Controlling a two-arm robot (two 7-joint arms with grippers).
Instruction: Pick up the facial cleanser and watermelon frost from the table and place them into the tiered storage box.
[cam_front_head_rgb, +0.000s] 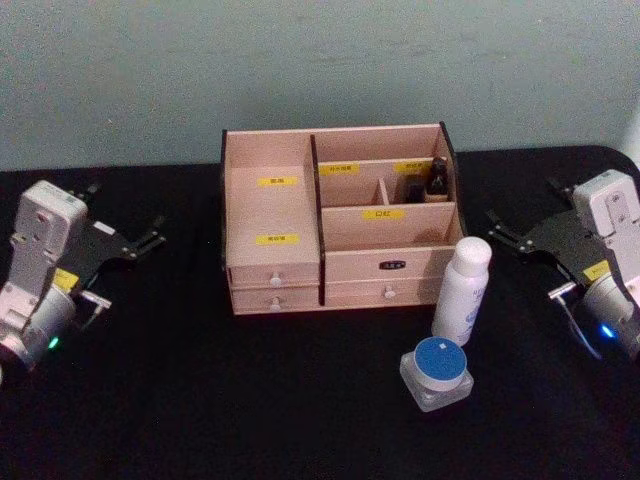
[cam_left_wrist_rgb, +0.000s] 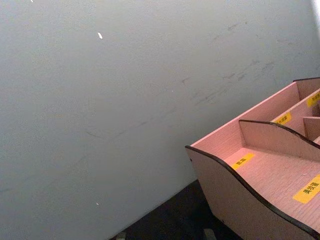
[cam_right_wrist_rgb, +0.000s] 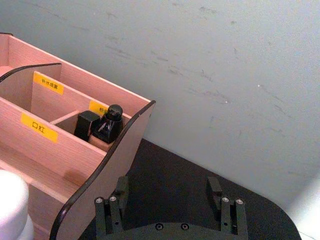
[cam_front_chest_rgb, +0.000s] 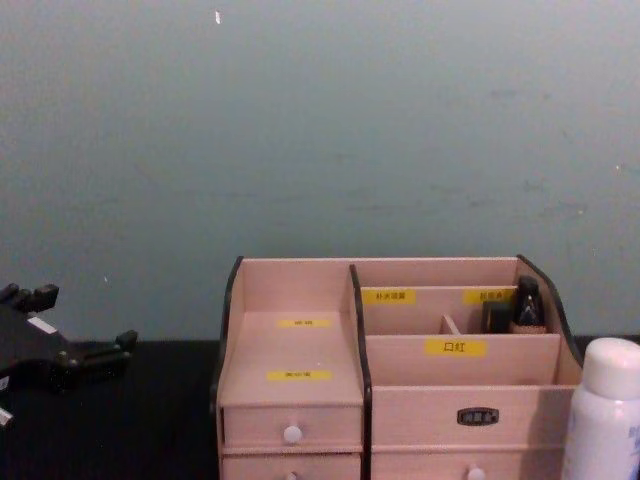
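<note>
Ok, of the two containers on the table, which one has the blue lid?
The squat clear jar, nearest the robot; the other is a tall white bottle standing by the tiered storage box.

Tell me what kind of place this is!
Probably a robot test lab, not a home: a left gripper and right gripper flank a tiered storage box on a black table against a bare wall.
</note>
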